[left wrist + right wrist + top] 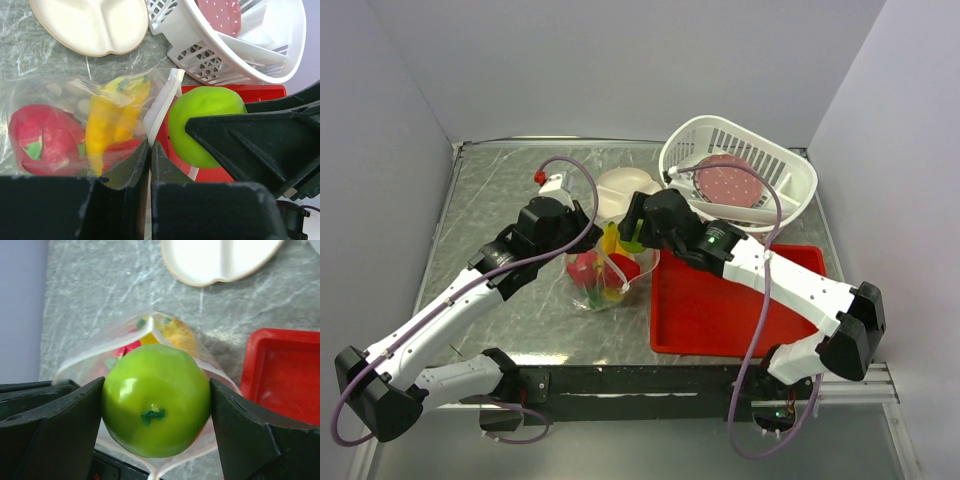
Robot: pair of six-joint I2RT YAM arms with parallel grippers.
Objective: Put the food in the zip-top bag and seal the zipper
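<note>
We see the right pincer [156,407] gripping the green apple [156,400], one black finger pressed against each side of it, stem end facing the wrist camera. The apple hangs right at the open mouth of the zip-top bag [55,90]. From the right wrist view the clear film spreads out around and behind the fruit. We cannot tell whether fruit and film touch.

The left pincer [149,160] is closed, its two fingers pinched together on the near edge of the bag's mouth and lifting it. The zipper [167,95] shows as a pale strip curving along that mouth, and its two sides are parted, not pressed together.

Inside the bag lie the dragon fruit [45,140], pink-red with green scales, and the banana [117,115] beside it, towards the mouth. The bag rests on the grey marbled surface [490,200], just left of the red tray [720,310].

Behind the bag sits a cream divided plate [615,192]. To its right the white basket [790,175] holds a reddish speckled disc [728,180].
</note>
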